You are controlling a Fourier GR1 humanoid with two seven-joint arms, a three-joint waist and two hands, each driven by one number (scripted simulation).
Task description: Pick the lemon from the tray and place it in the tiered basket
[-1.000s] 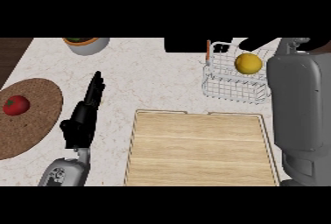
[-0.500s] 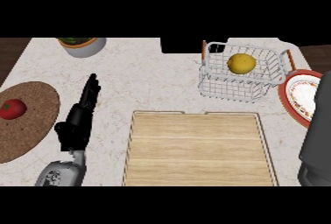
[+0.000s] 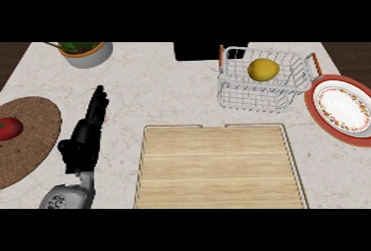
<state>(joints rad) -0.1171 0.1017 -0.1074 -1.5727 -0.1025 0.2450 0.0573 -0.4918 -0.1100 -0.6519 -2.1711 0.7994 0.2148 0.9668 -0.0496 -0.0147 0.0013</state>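
A yellow lemon (image 3: 263,69) lies inside the white wire tiered basket (image 3: 239,93) at the back right of the counter. The wooden tray (image 3: 217,166) in the middle holds nothing. My left hand (image 3: 85,135) rests on the counter to the left of the tray, fingers straight and pointing away, holding nothing. My right hand and forearm do not show in the head view.
A round woven mat (image 3: 29,142) at the left edge carries a red tomato (image 3: 7,128). A potted plant (image 3: 83,51) stands at the back left. A red-rimmed patterned plate (image 3: 342,109) sits right of the basket. A dark object (image 3: 199,50) stands behind the basket.
My right forearm has drawn back out of view at the right edge, uncovering the plate. The lemon stays in the basket. The view has shifted so everything sits further left.
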